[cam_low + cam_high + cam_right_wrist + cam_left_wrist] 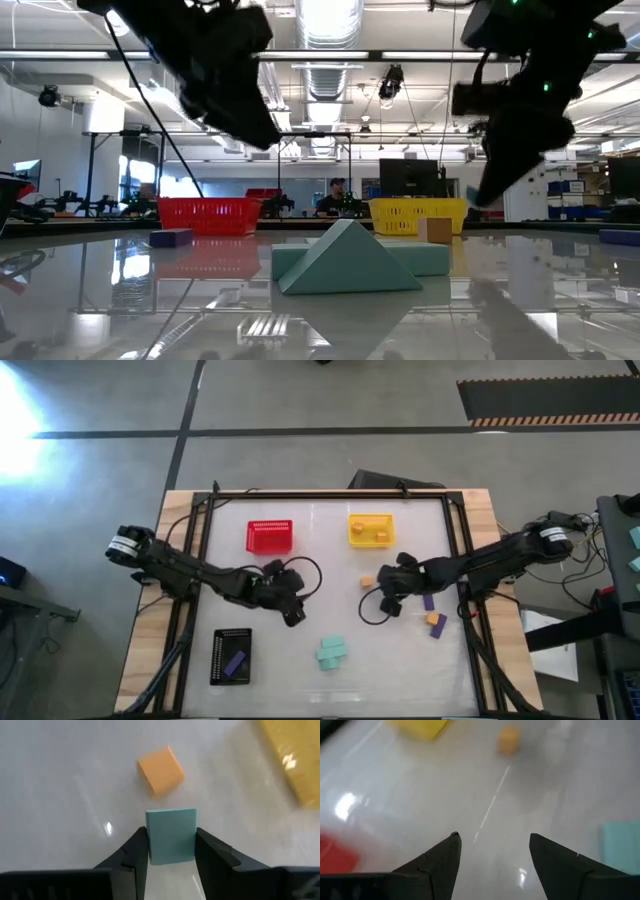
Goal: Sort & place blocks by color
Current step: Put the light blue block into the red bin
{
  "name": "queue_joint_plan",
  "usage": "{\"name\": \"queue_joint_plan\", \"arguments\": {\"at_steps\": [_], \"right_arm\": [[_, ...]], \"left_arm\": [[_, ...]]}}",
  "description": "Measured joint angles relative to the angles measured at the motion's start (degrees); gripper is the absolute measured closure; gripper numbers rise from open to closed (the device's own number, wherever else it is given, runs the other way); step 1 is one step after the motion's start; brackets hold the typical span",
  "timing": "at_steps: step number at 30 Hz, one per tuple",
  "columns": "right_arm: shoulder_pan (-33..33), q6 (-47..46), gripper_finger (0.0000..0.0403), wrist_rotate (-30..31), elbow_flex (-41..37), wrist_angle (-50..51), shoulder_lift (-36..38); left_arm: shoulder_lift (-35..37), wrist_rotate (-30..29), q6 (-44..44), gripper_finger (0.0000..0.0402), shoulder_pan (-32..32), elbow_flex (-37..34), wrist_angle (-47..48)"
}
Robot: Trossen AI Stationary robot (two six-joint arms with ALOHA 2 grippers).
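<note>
My right gripper (pixel 171 851) is shut on a teal block (pixel 171 834). It hangs over the table's middle right (pixel 386 602), just near of a loose orange block (pixel 160 770) (pixel 367 580). My left gripper (pixel 493 851) is open and holds nothing. It hovers over the table's middle (pixel 293 614), near of the red basket (pixel 270 537). A pile of teal blocks (pixel 332 653) (pixel 345 262) lies on the table toward the near edge. A purple block (pixel 428 602) and an orange-and-purple pair (pixel 437 622) lie right of my right gripper. Another purple block (pixel 235 663) lies in the black basket (pixel 219 640). My right gripper pinches the teal block by its two opposite side faces (pixel 150 845), one finger on each. The block's far end sticks out past the fingertips. In the low view the block (pixel 470 194) shows lifted clear above the table.
The yellow basket (pixel 370 540) at the far middle holds two orange blocks (pixel 371 526); the red basket stands to its left. The black basket sits near the near left corner. A dark frame rail (pixel 330 495) runs around the table. The loose orange block lies between the grippers.
</note>
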State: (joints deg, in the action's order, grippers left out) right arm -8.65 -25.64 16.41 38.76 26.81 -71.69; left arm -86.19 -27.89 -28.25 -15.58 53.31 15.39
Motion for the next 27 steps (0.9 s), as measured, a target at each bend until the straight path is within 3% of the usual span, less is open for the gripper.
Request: {"name": "queue_joint_plan", "arguments": {"at_steps": [6,16,21,27], "right_arm": [[-1.60,9.05,0.0287,0.11,-0.97,-13.47,6.06],[-3.10,30.94,0.0287,-8.51,-7.52,-60.62,1.81],[-3.10,34.72,0.0287,-9.36,-7.01,-66.21,-2.52],[-3.08,34.86,0.0287,-9.36,-4.57,-66.70,-6.60]], "left_arm": [[0.00,0.83,14.78,0.0182,-1.28,-0.21,-11.32],[-0.79,0.85,27.45,0.0182,-1.30,-1.44,-33.59],[-2.28,0.90,30.88,0.0182,-1.28,-4.39,-47.68],[-4.24,4.04,32.77,0.0182,-1.20,-5.04,-53.38]]}}
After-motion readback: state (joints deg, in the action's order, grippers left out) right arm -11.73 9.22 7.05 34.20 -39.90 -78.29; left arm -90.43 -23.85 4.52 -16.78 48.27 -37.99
